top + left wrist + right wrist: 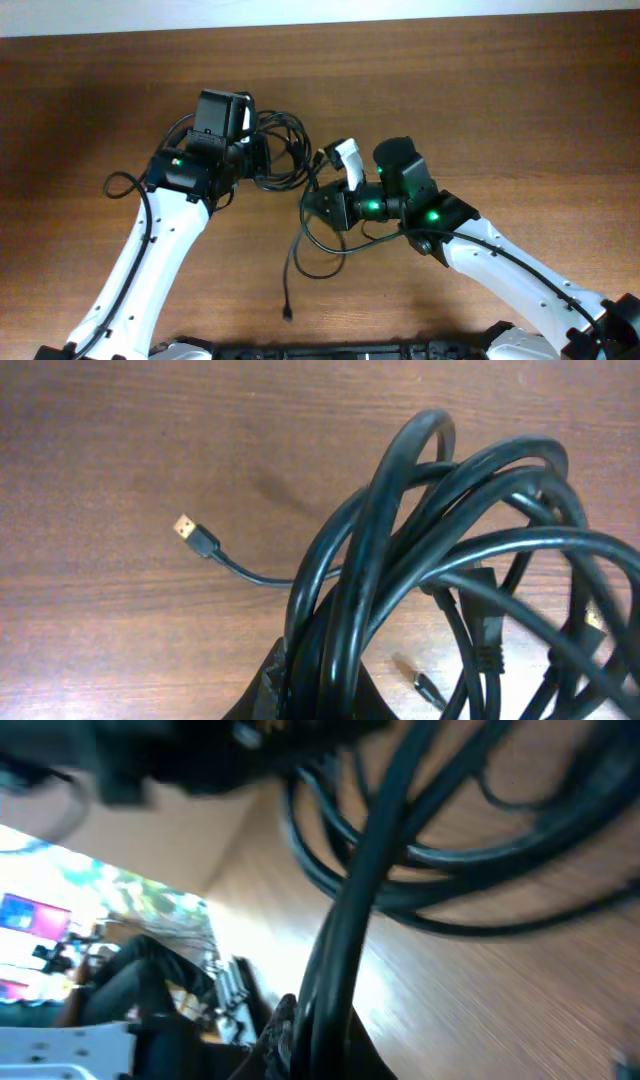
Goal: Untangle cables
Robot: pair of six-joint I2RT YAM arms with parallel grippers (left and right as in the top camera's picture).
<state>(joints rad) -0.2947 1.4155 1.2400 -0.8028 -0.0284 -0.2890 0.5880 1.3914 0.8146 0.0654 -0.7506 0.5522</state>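
Observation:
The cables (285,150) are a tangle of thin black cords in the middle of the table. My left gripper (258,158) is shut on several strands of the bundle; in the left wrist view the looped cords (420,560) rise from between the jaws (325,690), and a loose plug end (195,535) lies on the wood. My right gripper (318,203) is shut on a cable strand (350,920) that runs up from its jaws (320,1040). A free cord with a plug (287,312) trails toward the front edge.
A thin black loop (120,184) lies beside the left arm. The wooden table (480,100) extends to the right and back. The right wrist view is tilted and shows the room beyond the table's edge (120,950).

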